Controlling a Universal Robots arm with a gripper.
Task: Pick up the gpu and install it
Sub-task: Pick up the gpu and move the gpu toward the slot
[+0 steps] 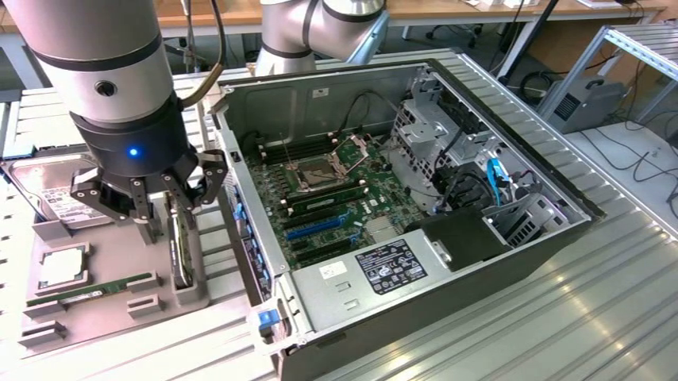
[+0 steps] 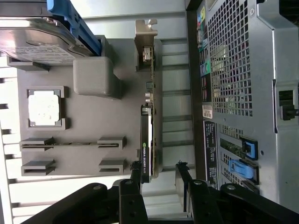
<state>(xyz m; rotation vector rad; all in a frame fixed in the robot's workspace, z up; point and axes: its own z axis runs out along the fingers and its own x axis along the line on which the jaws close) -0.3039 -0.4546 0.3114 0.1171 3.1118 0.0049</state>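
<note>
Open claw (image 2: 159,168) straddles gpu (image 2: 145,135) standing on edge.

I am making out no word or number for certain. Along the black edge of the gpu (image 2: 146,140), a small green emblem and a line of pale lettering are showing, too fine to read. The black label (image 1: 392,266) on the power supply, near in the computer case (image 1: 509,262), is carrying white print that is escaping me. So are the hard drive's white label (image 1: 69,208) and the case's rear sticker (image 2: 207,111).
</note>
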